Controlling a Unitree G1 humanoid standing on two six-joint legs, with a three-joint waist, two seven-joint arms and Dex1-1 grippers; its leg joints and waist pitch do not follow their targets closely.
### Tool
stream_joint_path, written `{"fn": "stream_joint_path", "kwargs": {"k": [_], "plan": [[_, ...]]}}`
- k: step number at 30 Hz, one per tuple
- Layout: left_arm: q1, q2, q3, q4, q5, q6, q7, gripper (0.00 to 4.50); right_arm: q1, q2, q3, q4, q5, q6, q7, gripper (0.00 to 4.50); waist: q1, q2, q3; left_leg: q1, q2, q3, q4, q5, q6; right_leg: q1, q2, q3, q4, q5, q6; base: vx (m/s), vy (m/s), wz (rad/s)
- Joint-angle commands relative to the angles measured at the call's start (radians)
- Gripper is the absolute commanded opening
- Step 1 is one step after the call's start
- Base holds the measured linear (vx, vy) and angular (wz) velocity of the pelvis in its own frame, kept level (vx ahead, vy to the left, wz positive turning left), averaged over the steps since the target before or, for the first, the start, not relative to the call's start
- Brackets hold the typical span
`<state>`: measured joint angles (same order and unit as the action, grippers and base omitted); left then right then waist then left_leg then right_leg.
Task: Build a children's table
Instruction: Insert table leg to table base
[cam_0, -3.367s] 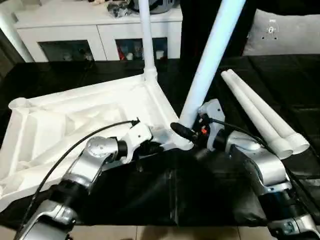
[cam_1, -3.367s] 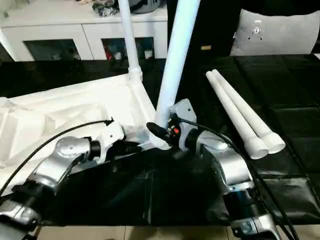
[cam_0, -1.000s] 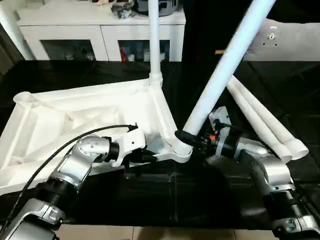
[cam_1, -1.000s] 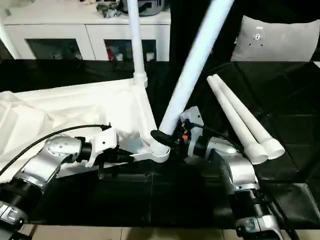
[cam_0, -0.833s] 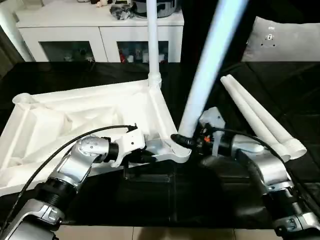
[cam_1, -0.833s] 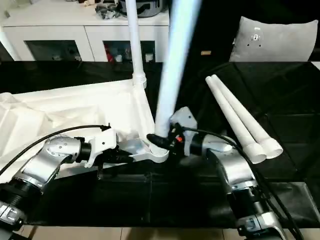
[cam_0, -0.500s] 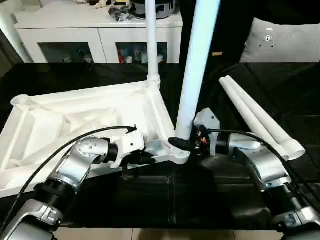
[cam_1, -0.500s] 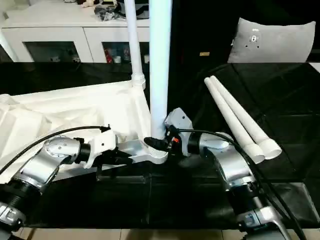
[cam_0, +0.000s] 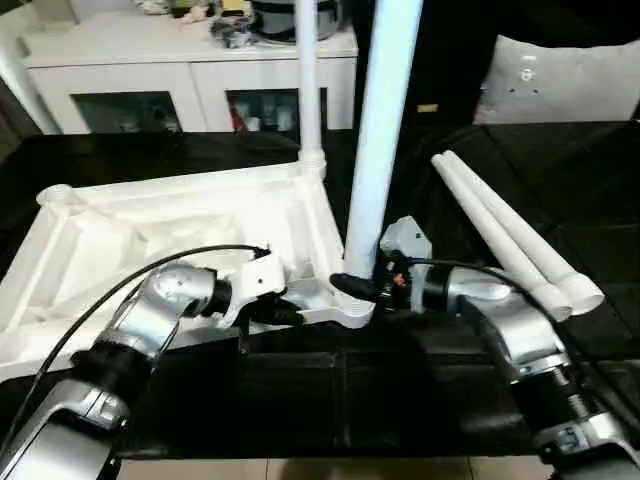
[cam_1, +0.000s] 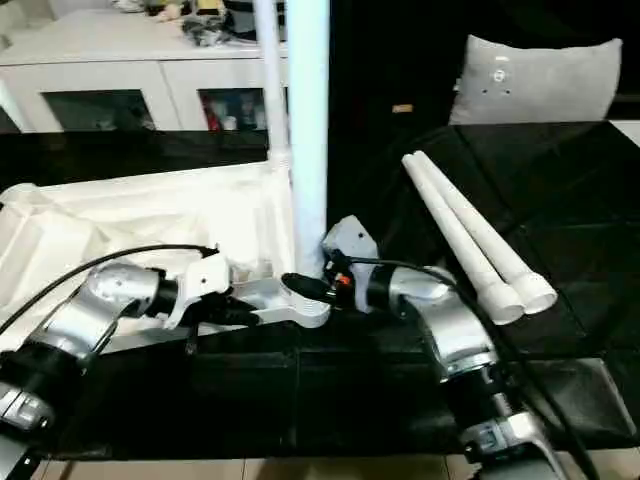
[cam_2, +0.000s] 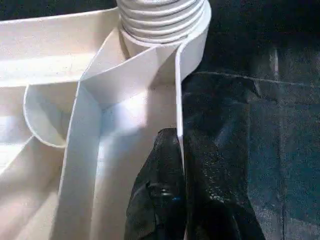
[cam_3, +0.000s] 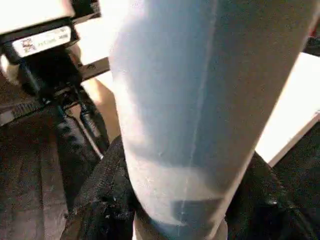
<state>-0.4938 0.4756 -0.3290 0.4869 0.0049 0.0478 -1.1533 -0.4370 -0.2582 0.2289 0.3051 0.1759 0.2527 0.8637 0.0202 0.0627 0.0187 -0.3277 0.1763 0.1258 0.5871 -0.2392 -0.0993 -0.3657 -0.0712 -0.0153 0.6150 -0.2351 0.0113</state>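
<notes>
The white tabletop (cam_0: 150, 230) lies underside up on the black table. One white leg (cam_0: 308, 100) stands upright in its far corner socket. A second leg (cam_0: 380, 140) stands almost upright in the near right corner socket (cam_0: 350, 312), its ribbed end (cam_2: 162, 20) seated in the socket. My right gripper (cam_0: 352, 288) is shut on this leg's base, and the tube sits between its fingers (cam_3: 107, 170). My left gripper (cam_0: 288, 312) is shut on the tabletop's near rim (cam_2: 178, 100), just beside that socket.
Two loose white legs (cam_0: 510, 240) lie side by side on the black cover to the right. A grey cushion (cam_0: 560, 80) rests at the back right. A white cabinet (cam_0: 180, 60) stands behind the table. The table's front edge is close below my forearms.
The held leg has swung from leaning far right to almost upright in the near corner socket. The right gripper turned with it. The left gripper stays on the rim.
</notes>
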Motion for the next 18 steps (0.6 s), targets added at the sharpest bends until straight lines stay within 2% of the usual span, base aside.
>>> {"fn": "stream_joint_path", "kwargs": {"k": [1, 2, 3, 4, 5, 6, 7, 8, 9, 10, 11, 12, 13, 14, 15, 16, 18], "plan": [[0.061, -0.018, 0.014, -0.118, -0.021, 0.089, 0.068, 0.00, 0.036, 0.046, 0.040, 0.153, -0.073, 0.059, -0.117, 1.89, 0.003, 0.006, -0.021, -0.021, 0.033, 0.003, -0.091, -0.217, -0.005, 0.038, -0.056, 0.027, -0.076, -0.107, -0.262, 0.000, 0.000, 0.00], [0.094, -0.024, 0.020, -0.170, -0.020, 0.127, 0.095, 0.00, 0.028, 0.062, 0.027, 0.170, -0.079, 0.062, -0.155, 1.88, -0.003, 0.000, -0.019, -0.023, 0.037, 0.001, -0.095, -0.234, -0.010, 0.038, -0.058, 0.029, -0.074, -0.145, -0.260, 0.000, 0.000, 0.00], [0.125, -0.029, 0.019, -0.228, -0.013, 0.160, 0.119, 0.00, 0.018, 0.075, 0.019, 0.188, -0.085, 0.063, -0.185, 1.88, -0.008, -0.008, -0.015, -0.027, 0.034, 0.002, -0.097, -0.245, -0.008, 0.038, -0.055, 0.028, -0.080, -0.182, -0.249, 0.000, 0.000, 0.00], [0.154, -0.038, 0.018, -0.290, -0.005, 0.199, 0.147, 0.00, 0.006, 0.090, 0.008, 0.210, -0.088, 0.065, -0.220, 1.88, -0.016, -0.003, -0.014, -0.024, 0.034, -0.001, -0.099, -0.268, -0.011, 0.034, -0.057, 0.030, -0.083, -0.242, -0.238, 0.000, 0.000, 0.00], [0.154, -0.038, 0.018, -0.290, -0.005, 0.199, 0.147, 0.00, 0.006, 0.090, 0.008, 0.210, -0.088, 0.065, -0.220, 1.88, -0.021, 0.000, -0.014, -0.024, 0.036, -0.004, -0.099, -0.279, -0.011, 0.031, -0.058, 0.030, -0.084, -0.264, -0.236, 0.000, 0.000, 0.00], [0.193, -0.062, 0.014, -0.391, -0.003, 0.266, 0.187, 0.00, -0.018, 0.115, -0.011, 0.248, -0.090, 0.063, -0.273, 1.88, -0.026, 0.002, -0.012, -0.024, 0.034, -0.004, -0.100, -0.298, -0.009, 0.028, -0.056, 0.030, -0.089, -0.305, -0.223, 0.000, 0.000, 0.00], [0.204, -0.072, 0.014, -0.425, -0.006, 0.291, 0.198, 0.00, -0.026, 0.122, -0.018, 0.261, -0.090, 0.061, -0.289, 1.88, -0.032, -0.007, -0.013, -0.030, 0.035, -0.007, -0.101, -0.291, -0.007, 0.030, -0.057, 0.031, -0.085, -0.302, -0.222, 0.000, 0.000, 0.00], [0.206, -0.075, 0.014, -0.433, -0.006, 0.297, 0.201, 0.00, -0.028, 0.124, -0.019, 0.264, -0.090, 0.060, -0.293, 1.88, -0.032, -0.005, -0.012, -0.027, 0.034, -0.004, -0.099, -0.289, -0.004, 0.025, -0.054, 0.030, -0.090, -0.300, -0.218, 0.000, 0.000, 0.00], [0.220, -0.097, 0.009, -0.484, -0.009, 0.331, 0.220, 0.00, -0.044, 0.138, -0.024, 0.280, -0.087, 0.052, -0.302, 1.88, -0.032, -0.021, -0.013, -0.025, 0.033, -0.001, -0.097, -0.288, 0.003, 0.022, -0.051, 0.031, -0.094, -0.301, -0.216, 0.000, 0.000, 0.00], [0.227, -0.109, 0.006, -0.513, -0.011, 0.351, 0.232, 0.00, -0.053, 0.145, -0.026, 0.289, -0.084, 0.047, -0.306, 1.88, -0.030, -0.012, -0.016, -0.026, 0.033, -0.001, -0.097, -0.268, 0.006, 0.024, -0.053, 0.032, -0.090, -0.269, -0.226, 0.000, 0.000, 0.00], [0.228, -0.111, 0.005, -0.517, -0.011, 0.354, 0.234, 0.00, -0.054, 0.147, -0.027, 0.290, -0.084, 0.047, -0.306, 1.88, -0.028, -0.012, -0.017, -0.025, 0.034, 0.001, -0.095, -0.249, 0.011, 0.021, -0.051, 0.032, -0.088, -0.227, -0.236, 0.000, 0.000, 0.00], [0.233, -0.122, 0.001, -0.533, -0.003, 0.373, 0.252, 0.00, -0.061, 0.155, -0.025, 0.292, -0.082, 0.042, -0.302, 1.88, -0.028, -0.023, -0.018, -0.027, 0.034, 0.004, -0.094, -0.235, 0.016, 0.023, -0.049, 0.031, -0.088, -0.203, -0.239, 0.000, 0.000, 0.00], [0.242, -0.130, -0.007, -0.553, 0.013, 0.407, 0.285, 0.00, -0.064, 0.168, -0.022, 0.292, -0.083, 0.039, -0.292, 1.88, -0.022, -0.018, -0.024, -0.030, 0.033, 0.005, -0.089, -0.164, 0.027, 0.028, -0.048, 0.030, -0.078, -0.095, -0.253, 0.000, 0.000, 0.00], [0.243, -0.131, -0.008, -0.556, 0.016, 0.412, 0.290, 0.00, -0.064, 0.170, -0.022, 0.292, -0.083, 0.039, -0.290, 1.88, -0.022, -0.018, -0.024, -0.030, 0.033, 0.005, -0.089, -0.164, 0.027, 0.028, -0.048, 0.030, -0.078, -0.095, -0.253, 0.000, 0.000, 0.00], [0.246, -0.131, -0.009, -0.562, 0.025, 0.427, 0.302, 0.00, -0.062, 0.172, -0.015, 0.290, -0.087, 0.037, -0.285, 1.88, -0.020, -0.026, -0.022, -0.033, 0.032, 0.007, -0.087, -0.134, 0.036, 0.031, -0.045, 0.028, -0.077, -0.046, -0.258, 0.000, 0.000, 0.00], [0.248, -0.130, -0.010, -0.570, 0.030, 0.439, 0.310, 0.00, -0.060, 0.172, -0.011, 0.291, -0.090, 0.036, -0.283, 1.88, -0.018, -0.023, -0.022, -0.032, 0.030, 0.008, -0.087, -0.124, 0.039, 0.031, -0.046, 0.027, -0.075, -0.033, -0.260, 0.000, 0.000, 0.00], [0.246, -0.132, -0.007, -0.568, 0.039, 0.449, 0.325, 0.00, -0.057, 0.171, -0.007, 0.290, -0.091, 0.031, -0.280, 1.88, -0.018, -0.021, -0.019, -0.030, 0.032, 0.010, -0.089, -0.154, 0.035, 0.029, -0.046, 0.028, -0.080, -0.069, -0.259, 0.000, 0.000, 0.00]]}}
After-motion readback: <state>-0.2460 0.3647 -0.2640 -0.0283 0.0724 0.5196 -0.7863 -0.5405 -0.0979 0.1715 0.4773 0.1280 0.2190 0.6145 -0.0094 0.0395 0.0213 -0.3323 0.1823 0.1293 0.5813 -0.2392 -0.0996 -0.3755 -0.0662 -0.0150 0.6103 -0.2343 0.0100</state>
